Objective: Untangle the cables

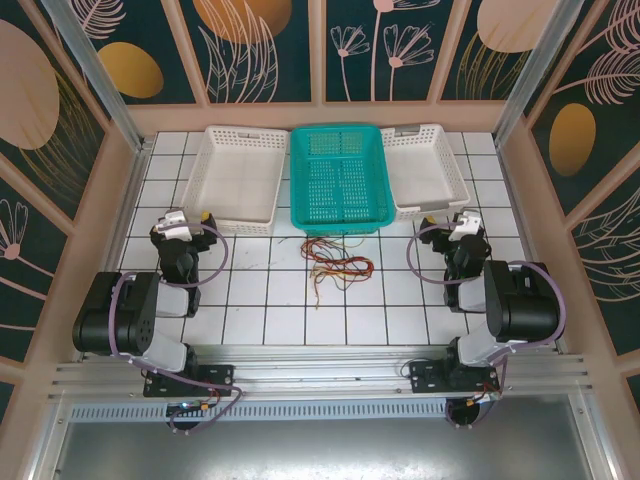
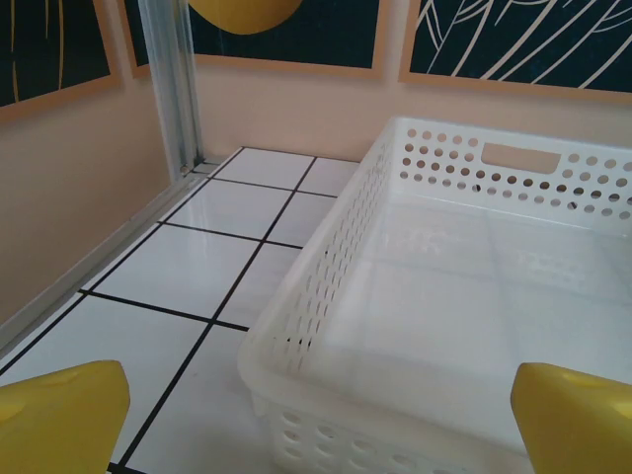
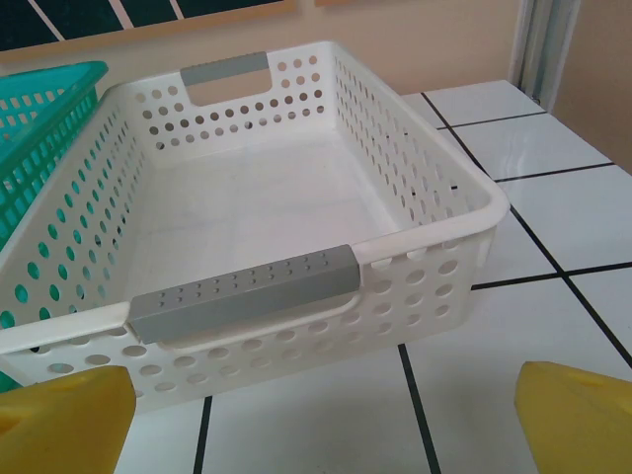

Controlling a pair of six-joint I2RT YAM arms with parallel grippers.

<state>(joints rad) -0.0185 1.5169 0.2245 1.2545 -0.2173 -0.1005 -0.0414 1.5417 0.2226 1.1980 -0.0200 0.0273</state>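
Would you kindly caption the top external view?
Tangled thin cables lie on white tiles before a teal basket, between left gripper and right gripper.

Lab test cell: aluminium frame (image 1: 320, 375), tiled tabletop (image 1: 270, 290), printed wall panels (image 1: 420, 50).

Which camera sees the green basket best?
The top camera. It shows the whole teal basket from above, with its rim, walls and floor. The right wrist camera catches a slice of its holey side wall at the left edge of the picture.
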